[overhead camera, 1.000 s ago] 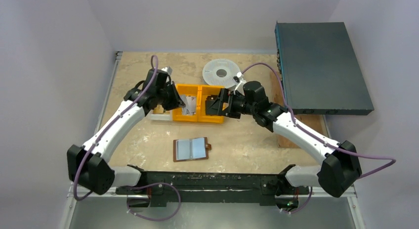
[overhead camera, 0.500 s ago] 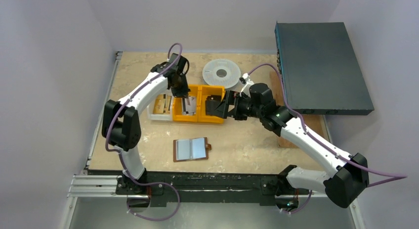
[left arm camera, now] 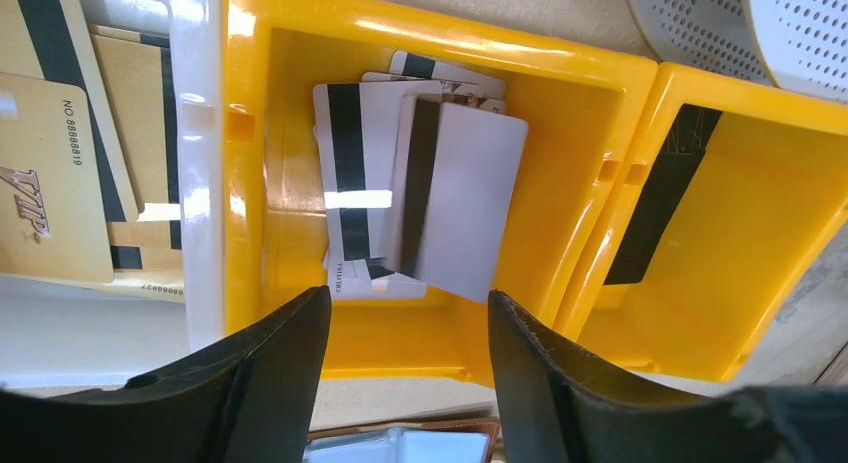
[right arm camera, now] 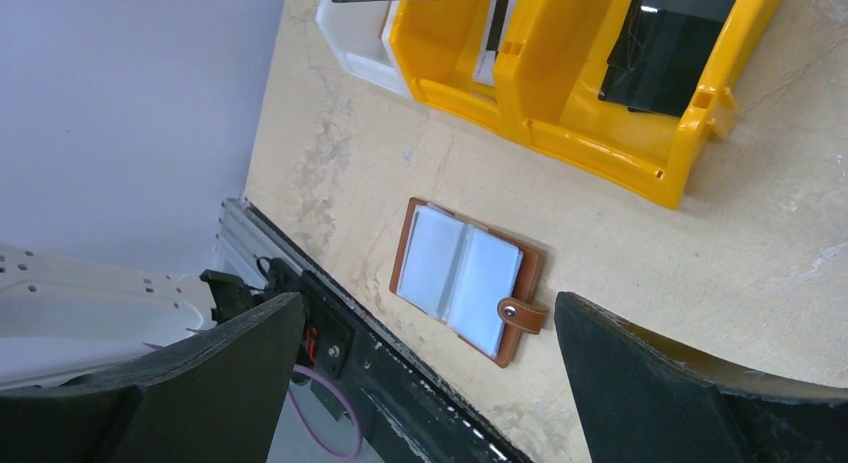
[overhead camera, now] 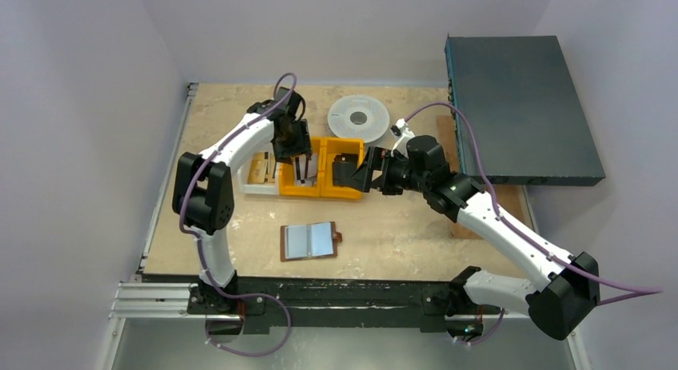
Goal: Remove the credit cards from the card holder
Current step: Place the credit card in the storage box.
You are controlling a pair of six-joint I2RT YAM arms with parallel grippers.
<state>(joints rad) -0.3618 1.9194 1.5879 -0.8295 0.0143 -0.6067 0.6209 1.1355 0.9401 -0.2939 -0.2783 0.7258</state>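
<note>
Credit cards (left arm camera: 420,198) lie in a loose fan in the left compartment of the orange bin (left arm camera: 250,183), which sits toward the far middle of the table (overhead camera: 400,226). The left gripper (left arm camera: 405,303) hangs right above them with its fingers parted and nothing between them, so this looks like a drop-off being finished. The card holder (right arm camera: 467,279) lies open and flat near the table's near edge, well apart from the bin. I can't tell whether its pale sleeves hold more cards. The right gripper (right arm camera: 425,303) is spread wide and empty over the bin's right end. A tidy finish would be to rise straight up past the bin wall before swinging toward the holder, so no finger catches the leaning top card.
</note>
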